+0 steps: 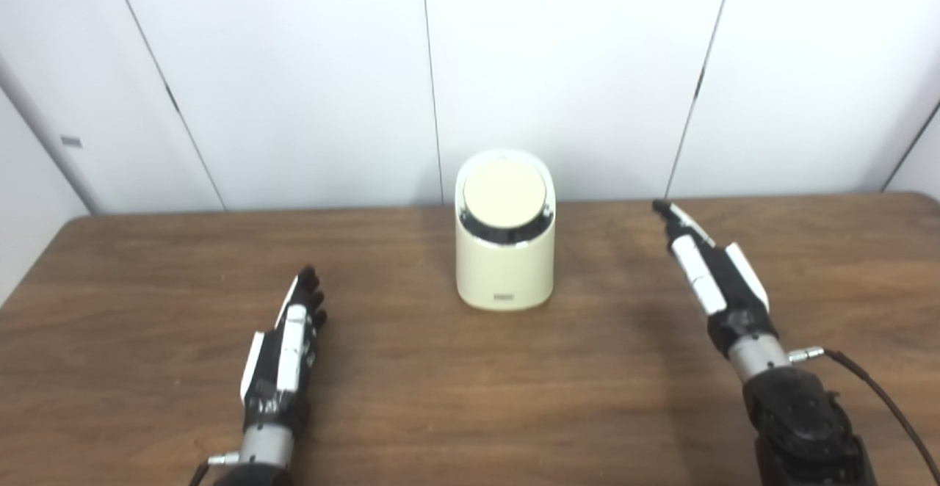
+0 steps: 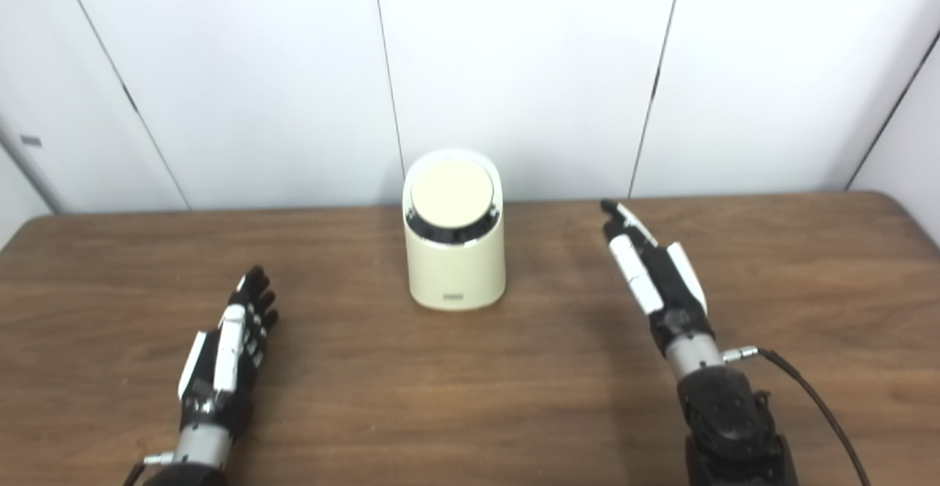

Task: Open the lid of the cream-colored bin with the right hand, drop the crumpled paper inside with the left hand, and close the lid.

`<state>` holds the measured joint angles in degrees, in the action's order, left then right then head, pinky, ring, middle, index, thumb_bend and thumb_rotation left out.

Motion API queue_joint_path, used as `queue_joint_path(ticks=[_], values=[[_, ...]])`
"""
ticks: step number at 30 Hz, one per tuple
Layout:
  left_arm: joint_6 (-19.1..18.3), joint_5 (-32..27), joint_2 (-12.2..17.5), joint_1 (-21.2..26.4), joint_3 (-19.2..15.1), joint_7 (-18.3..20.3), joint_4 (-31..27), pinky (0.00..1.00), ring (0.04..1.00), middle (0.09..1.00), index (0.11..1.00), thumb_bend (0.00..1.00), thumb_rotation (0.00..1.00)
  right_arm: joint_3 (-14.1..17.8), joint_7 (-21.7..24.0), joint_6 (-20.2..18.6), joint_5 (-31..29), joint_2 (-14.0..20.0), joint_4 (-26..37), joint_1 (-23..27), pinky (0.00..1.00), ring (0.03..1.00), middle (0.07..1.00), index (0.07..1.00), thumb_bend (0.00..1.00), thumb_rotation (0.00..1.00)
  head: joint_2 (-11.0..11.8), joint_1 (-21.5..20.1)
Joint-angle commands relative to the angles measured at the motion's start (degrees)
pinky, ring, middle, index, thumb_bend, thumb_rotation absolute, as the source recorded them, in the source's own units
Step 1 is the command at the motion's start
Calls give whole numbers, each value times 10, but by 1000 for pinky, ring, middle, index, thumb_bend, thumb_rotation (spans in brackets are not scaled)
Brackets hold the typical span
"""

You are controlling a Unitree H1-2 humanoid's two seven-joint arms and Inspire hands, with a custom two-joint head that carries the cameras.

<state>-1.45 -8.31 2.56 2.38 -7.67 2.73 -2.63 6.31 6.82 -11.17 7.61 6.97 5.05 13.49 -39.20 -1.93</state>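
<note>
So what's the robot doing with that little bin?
Nothing is being handled right now. The cream-colored bin stands in the middle of the wooden table with its round lid down. The left hand and the right hand are on either side of it, fingers stretched out, holding nothing and not touching the bin. No crumpled paper is in view.

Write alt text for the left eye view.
A cream bin with its lid shut stands mid-table before white wall panels. The left hand and right hand, both open and empty, flank it without touching. No crumpled paper shows.
</note>
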Motion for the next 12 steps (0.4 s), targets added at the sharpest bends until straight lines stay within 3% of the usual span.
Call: queue_joint_path(ticks=[1,12], values=[[10,-9,3,-10,0,5,-2,1000,1000,1000,1000,519,944,0,-14,24,-11,-3,13,4,999,1000,988,927,524,1000,-1,0],[-6,9,10,-13,6,-4,-30,1000,1000,1000,1000,475,997,-11,-38,11,-15,-10,28,-29,974,980,972,940,507,1000,-25,2]])
